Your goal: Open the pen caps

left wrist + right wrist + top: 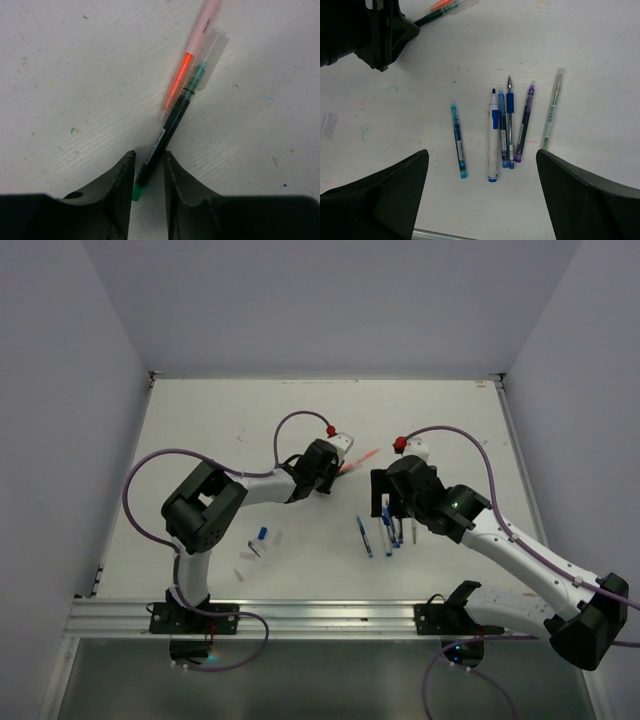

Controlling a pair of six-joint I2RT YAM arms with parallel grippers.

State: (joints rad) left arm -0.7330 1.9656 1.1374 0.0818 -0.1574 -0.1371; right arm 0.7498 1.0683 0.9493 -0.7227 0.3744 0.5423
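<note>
My left gripper (149, 154) is at table level, its jaws nearly closed round the rear end of a dark green pen (172, 125). The pen slants between them and touches both fingers. Its clear cap (212, 55) is on. A pink pen with a clear cap over its orange-red front end lies against it. From above, this gripper (338, 467) is at mid-table beside the orange-red pen (362, 458). My right gripper (481, 152) is wide open and empty above a row of uncapped pens (506, 127). A loose blue cap (262, 534) lies at the near left.
The row holds a teal pen (458, 141), a white marker (493, 140), a purple pen (525, 122) and a pale green pen (551, 110). The left gripper (380, 30) shows in the right wrist view. Clear caps (252, 552) lie near the blue cap. An aluminium rail (320, 618) runs along the near edge.
</note>
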